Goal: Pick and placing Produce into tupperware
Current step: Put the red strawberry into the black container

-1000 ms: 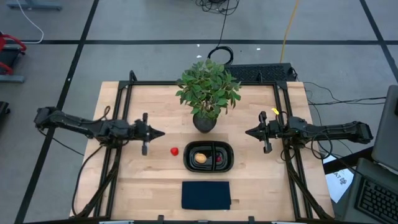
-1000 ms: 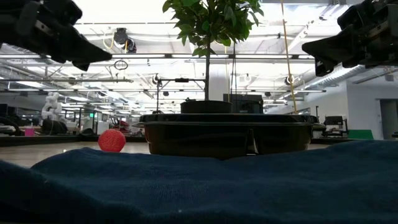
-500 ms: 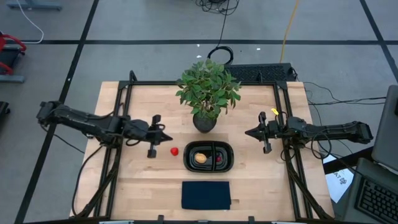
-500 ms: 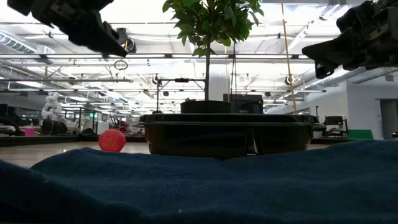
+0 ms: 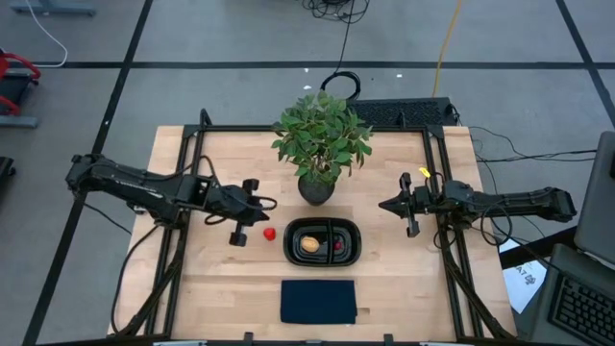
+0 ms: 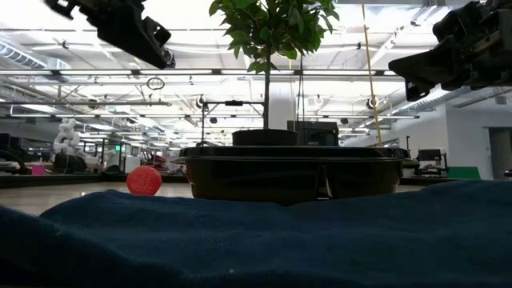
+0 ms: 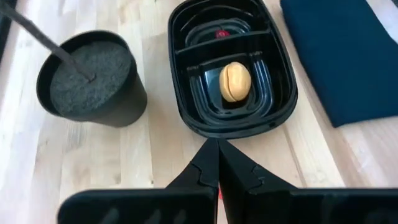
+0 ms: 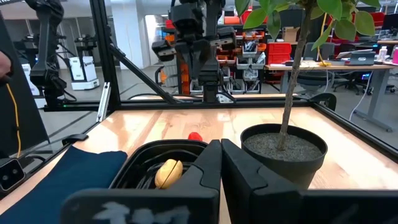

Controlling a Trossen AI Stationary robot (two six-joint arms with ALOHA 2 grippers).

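The black two-compartment tupperware (image 5: 323, 229) sits at the table's middle. A yellow-orange piece (image 7: 235, 81) lies in one compartment and a dark red berry (image 7: 221, 34) in the other. The red strawberry piece (image 5: 270, 233) rests on the wood just left of the tupperware. My left gripper (image 5: 272, 204) hangs shut above the table, nose slanting down, just beyond the strawberry's far side; its fingers (image 7: 208, 163) hide most of the strawberry in the left wrist view. My right gripper (image 5: 382, 204) waits shut and level, right of the plant pot.
A leafy plant in a black pot (image 5: 315, 188) stands just behind the tupperware, between the two grippers. A dark blue folded cloth (image 5: 318, 301) lies near the table's front edge. Black frame rails (image 5: 183, 192) run along both sides of the table.
My left gripper has moved toward the table's right edge, toward the strawberry and tupperware, and has tipped its nose downward. It has stayed shut. The produce and tupperware have not moved.
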